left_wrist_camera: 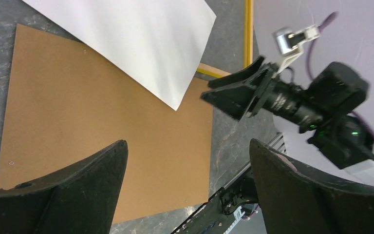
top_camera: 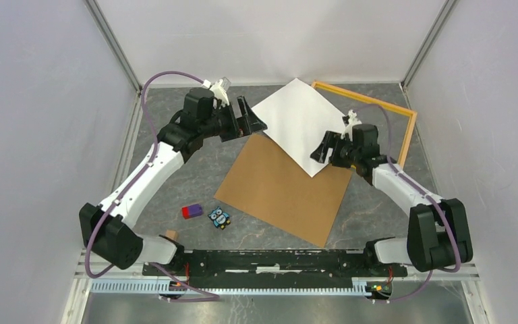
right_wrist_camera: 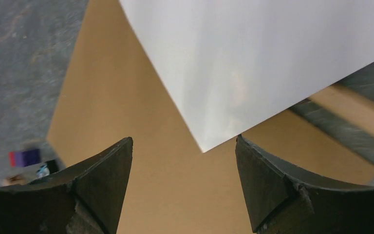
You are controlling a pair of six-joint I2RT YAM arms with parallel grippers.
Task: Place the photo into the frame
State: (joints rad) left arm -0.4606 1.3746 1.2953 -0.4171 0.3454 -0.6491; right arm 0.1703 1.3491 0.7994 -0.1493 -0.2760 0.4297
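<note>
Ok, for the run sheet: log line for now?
photo: white back up, overlapping frame and hardboard | left fingers: open | right fingers: open, empty

— What sort of place?
— Robot lab cell, test rig. My left arm (top_camera: 141, 177) and right arm (top_camera: 398, 182) are bolted to a slotted metal rail (top_camera: 263, 286) at the near edge of a grey marbled table (top_camera: 195, 175).
— What else marks it?
— Plain white panels (top_camera: 34, 101) wall me in on three sides, metal struts (top_camera: 113, 44) in the far corners. Purple cables (top_camera: 145, 88) loop loose off my arms.
</note>
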